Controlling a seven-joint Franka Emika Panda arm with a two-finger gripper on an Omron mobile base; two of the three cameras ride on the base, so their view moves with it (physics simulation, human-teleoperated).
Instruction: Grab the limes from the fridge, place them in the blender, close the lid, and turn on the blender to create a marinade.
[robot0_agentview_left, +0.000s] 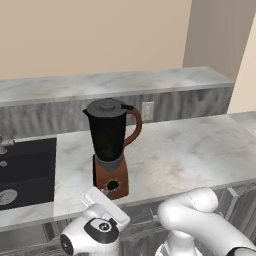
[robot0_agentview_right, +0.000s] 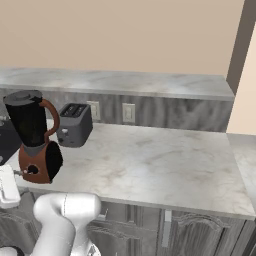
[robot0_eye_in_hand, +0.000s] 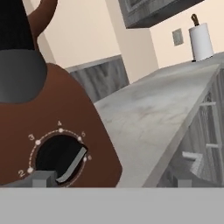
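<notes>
While reaching low at the front edge of the counter (robot0_agentview_left: 200, 150), holds the gripper (robot0_agentview_left: 105, 193) wide open with nothing in it, right by the round knob (robot0_eye_in_hand: 61, 158) on the blender (robot0_agentview_left: 111, 145). May have the limes inside the dark jug, but no way to tell. Looks closed already, with the lid (robot0_agentview_left: 106, 105) flat on top of the jug. Seems to leave just one job: turning the knob. Cannot tell if switched on yet.

Stands the blender close to the front edge of the counter, near the black sink (robot0_agentview_left: 25, 170) at the left end. Needs a soft touch on the knob, so as not to slide or tip the blender. Has lots of bare counter to the right for moving. Has a grey toaster (robot0_agentview_right: 74, 124) behind the blender by the back wall, apart from it.
</notes>
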